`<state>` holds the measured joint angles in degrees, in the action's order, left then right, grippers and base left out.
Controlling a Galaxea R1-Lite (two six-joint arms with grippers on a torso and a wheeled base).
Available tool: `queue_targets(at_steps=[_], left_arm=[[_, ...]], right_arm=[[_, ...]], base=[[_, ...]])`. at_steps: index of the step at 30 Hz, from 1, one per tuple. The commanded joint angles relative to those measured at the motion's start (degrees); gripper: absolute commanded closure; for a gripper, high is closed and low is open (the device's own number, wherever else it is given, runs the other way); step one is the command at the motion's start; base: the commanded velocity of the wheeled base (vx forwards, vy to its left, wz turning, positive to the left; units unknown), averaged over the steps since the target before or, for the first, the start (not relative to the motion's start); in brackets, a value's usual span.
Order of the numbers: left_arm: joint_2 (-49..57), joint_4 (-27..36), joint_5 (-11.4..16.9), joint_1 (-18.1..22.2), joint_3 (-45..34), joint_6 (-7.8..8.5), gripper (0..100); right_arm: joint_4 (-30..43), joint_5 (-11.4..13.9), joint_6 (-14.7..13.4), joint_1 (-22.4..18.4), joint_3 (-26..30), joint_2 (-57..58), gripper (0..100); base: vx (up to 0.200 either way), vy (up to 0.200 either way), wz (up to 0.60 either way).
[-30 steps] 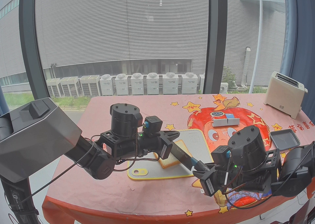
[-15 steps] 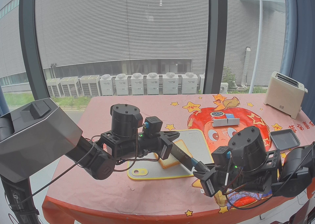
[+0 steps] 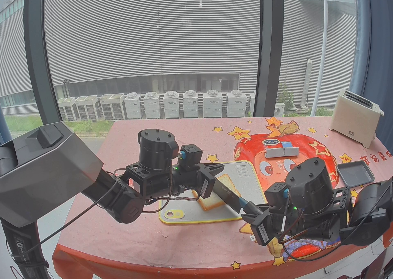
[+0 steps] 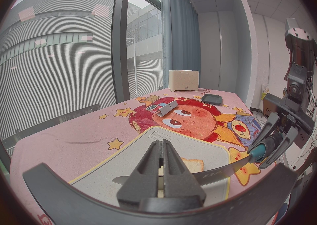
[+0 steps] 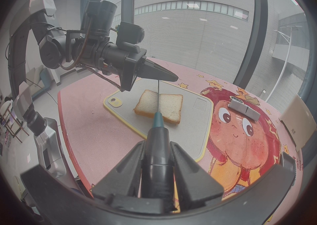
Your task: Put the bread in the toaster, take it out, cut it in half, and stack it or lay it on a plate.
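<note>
A: Where is the bread [image 3: 211, 201]?
B: Flat on the cutting board [image 3: 249, 175], a little below the centre of the head view. It is well apart from the toaster [image 3: 355, 117] at the right edge and the dark plate [image 3: 355, 173] below it.
A: And the knife [image 3: 229, 194]?
B: The right gripper [image 3: 250, 211] is clamped around its handle, lower right of centre. From there the blade runs up and to the left, straight across the slice. That is the relation that matters: the bread lies up-left of that gripper, along the blade's own long axis.
A: Is the blade on the middle?
B: The right wrist view looks down the blade edge-on, and it splits the slice into 2 roughly equal parts. I cannot tell whether it reaches the board.
A: The left gripper [image 3: 219, 167]?
B: Its 2 fingers are pressed together with nothing between them. They point right, with the tips over the slice's upper edge. It is the nearer of the 2 grippers to the bread. I cannot say if it touches the crust.
A: So the coming move?
B: My guess is a press or draw along that same diagonal, with the left tips kept beside the blade, not under it
</note>
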<state>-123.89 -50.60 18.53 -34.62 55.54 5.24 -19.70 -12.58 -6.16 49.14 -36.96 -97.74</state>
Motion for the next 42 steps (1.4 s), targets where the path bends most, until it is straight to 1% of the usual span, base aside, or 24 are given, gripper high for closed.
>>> queue_targets(at_steps=[1, 5, 7, 8, 9, 11, 13, 15, 16, 18, 20, 29, 34, 41, 42], left_arm=[[0.0, -0.2, 0.0, 0.0, -0.1, -0.06, 100], [0.0, -2.0, 0.0, -0.1, 0.2, -0.41, 100], [0.1, -3.1, 0.0, -0.1, 0.4, -1.20, 100], [0.1, -3.6, 0.0, -0.1, 0.5, -2.08, 100], [0.1, -4.0, -0.1, -0.1, 0.5, -2.61, 100], [0.1, -4.6, -0.1, 0.0, 0.6, -3.31, 100], [0.1, -5.0, -0.2, 0.0, 0.7, -3.40, 100], [0.1, -6.7, -0.4, 0.2, 0.6, -4.19, 100], [-0.1, -7.8, -0.5, 0.2, 0.5, -5.07, 100], [-0.4, -10.0, -0.6, 0.2, 0.1, -6.30, 100], [-0.6, -12.2, -0.7, 0.3, -0.3, -6.82, 100], [-1.8, -15.4, -0.4, 0.8, -1.9, -6.91, 100], [-2.0, -18.5, -0.3, 0.7, -2.8, -6.91, 100], [-3.1, -22.4, -0.3, 0.7, -6.8, -6.91, 100], [-4.3, -23.9, -0.4, 0.7, -7.3, -6.91, 100]], right_arm=[[-0.3, 0.0, 0.0, 0.0, -0.1, 0.3, 100], [0.0, 0.0, 0.0, 0.0, -0.1, 0.5, 100], [0.1, 0.0, 0.0, 0.0, 0.0, 0.4, 100], [0.1, 0.0, 0.0, -0.1, 0.0, 0.4, 100], [0.0, 0.0, 0.0, -0.1, -0.1, 0.3, 100], [0.0, 0.0, 0.0, -0.1, -0.1, 0.4, 100], [0.0, 0.0, 0.0, -0.1, -0.1, 0.4, 100], [0.0, 0.0, 0.0, -0.2, -0.1, 0.5, 100], [-0.1, 0.0, 0.0, -0.2, -0.1, 0.5, 100], [-0.2, 0.0, 0.0, -0.3, -0.1, 0.4, 100], [-0.3, 0.1, 0.0, -0.3, -0.1, 0.2, 100], [-0.3, 0.0, 0.0, -0.3, -0.1, 0.2, 100], [-0.3, 0.1, 0.0, -0.3, -0.1, 0.3, 100], [-0.1, 0.1, 0.0, -0.3, -0.1, 0.4, 100], [-0.2, 0.1, 0.0, -0.3, -0.1, 0.3, 100]], base=[[0.000, 0.000, 0.00], [0.000, 0.000, 0.00], [0.000, 0.000, 0.00], [0.000, 0.000, 0.00], [0.000, 0.000, 0.00], [0.000, 0.000, 0.00], [0.000, 0.000, 0.00], [0.000, 0.000, 0.00], [0.000, 0.000, 0.00], [0.000, 0.000, 0.00], [0.000, 0.000, 0.00], [0.000, 0.000, 0.00], [0.000, 0.000, 0.00], [0.000, 0.000, 0.00], [0.000, 0.000, 0.00]])
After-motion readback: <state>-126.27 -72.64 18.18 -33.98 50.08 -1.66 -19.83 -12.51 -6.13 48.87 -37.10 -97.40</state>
